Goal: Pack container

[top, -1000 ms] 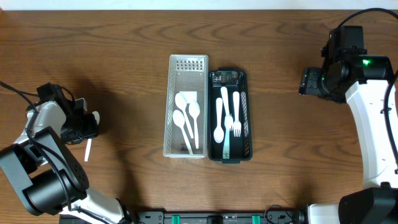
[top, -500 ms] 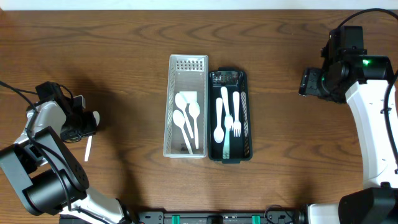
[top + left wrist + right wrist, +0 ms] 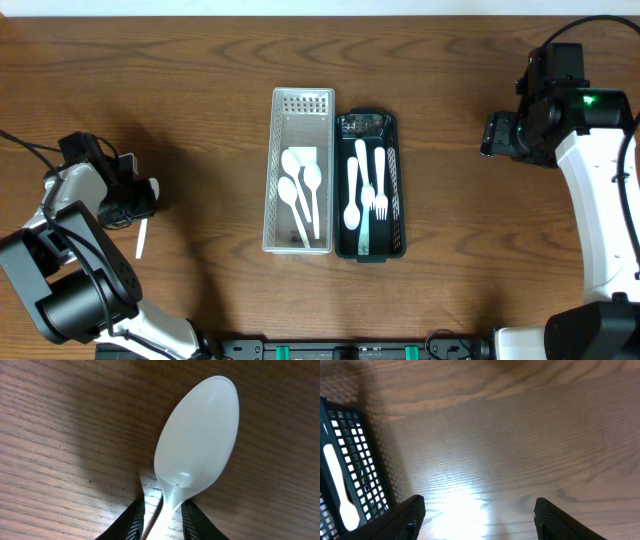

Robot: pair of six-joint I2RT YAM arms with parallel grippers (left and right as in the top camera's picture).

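A white plastic spoon (image 3: 200, 445) lies on the wooden table, its bowl just beyond my left gripper (image 3: 162, 520). The fingers sit close on either side of its handle and do not yet pinch it. In the overhead view this gripper (image 3: 135, 200) is at the far left, with the spoon's handle (image 3: 141, 240) sticking out below it. A white basket (image 3: 302, 100) holding three white spoons and a black basket (image 3: 392, 125) holding forks and spoons stand side by side at the table's middle. My right gripper (image 3: 480, 520) is open and empty over bare wood, to the right of the black basket (image 3: 350, 460).
The right arm (image 3: 600, 190) runs down the right edge of the table. The left arm's cable (image 3: 25, 145) trails at the far left. Bare wood lies between the left gripper and the baskets.
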